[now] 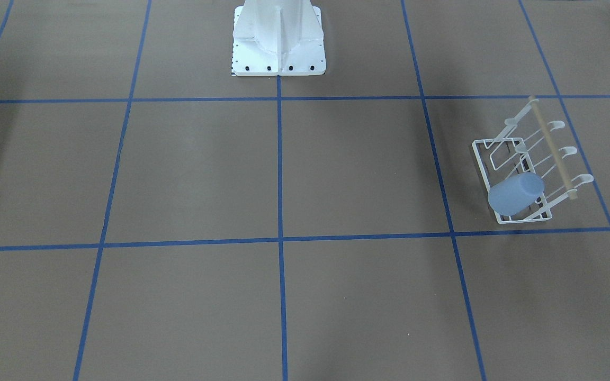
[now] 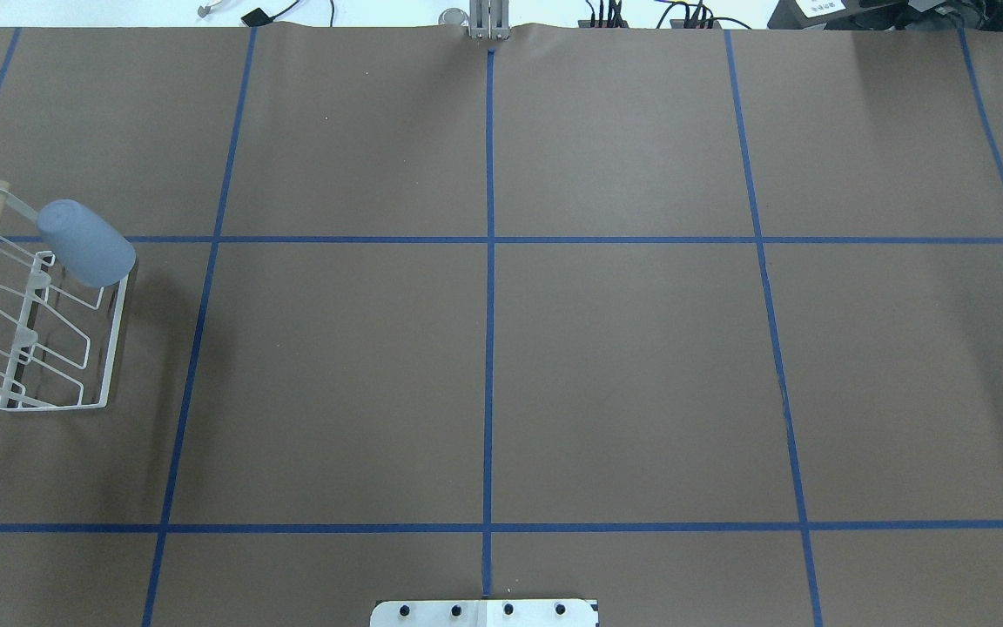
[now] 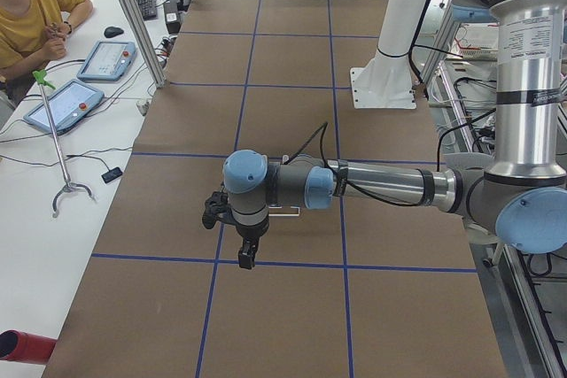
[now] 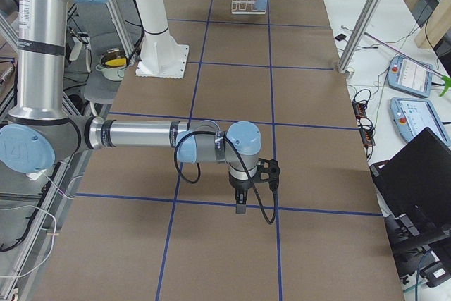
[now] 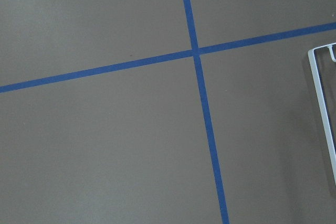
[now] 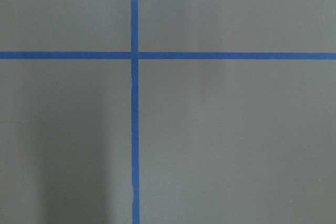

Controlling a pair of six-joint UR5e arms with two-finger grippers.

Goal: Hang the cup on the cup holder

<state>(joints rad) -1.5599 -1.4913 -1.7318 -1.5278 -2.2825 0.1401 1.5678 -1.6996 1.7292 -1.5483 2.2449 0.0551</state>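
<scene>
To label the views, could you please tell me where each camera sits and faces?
Front-facing: across the table, looking steeply down at the robot; pedestal base shows.
Overhead: behind the robot, looking forward and down; pedestal base edge.
Exterior left: table's left end, along it; left arm.
Exterior right: table's right end, along it; right arm.
Left wrist: down at tape, cup holder corner; no body.
Right wrist: down at tape; no body.
Shared: front-facing and overhead both show the cup on the cup holder.

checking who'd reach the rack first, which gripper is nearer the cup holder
Left. The left gripper hangs close by the cup holder, whose frame edge shows in its wrist view. The right gripper hangs far from it, toward the opposite end of the table.
</scene>
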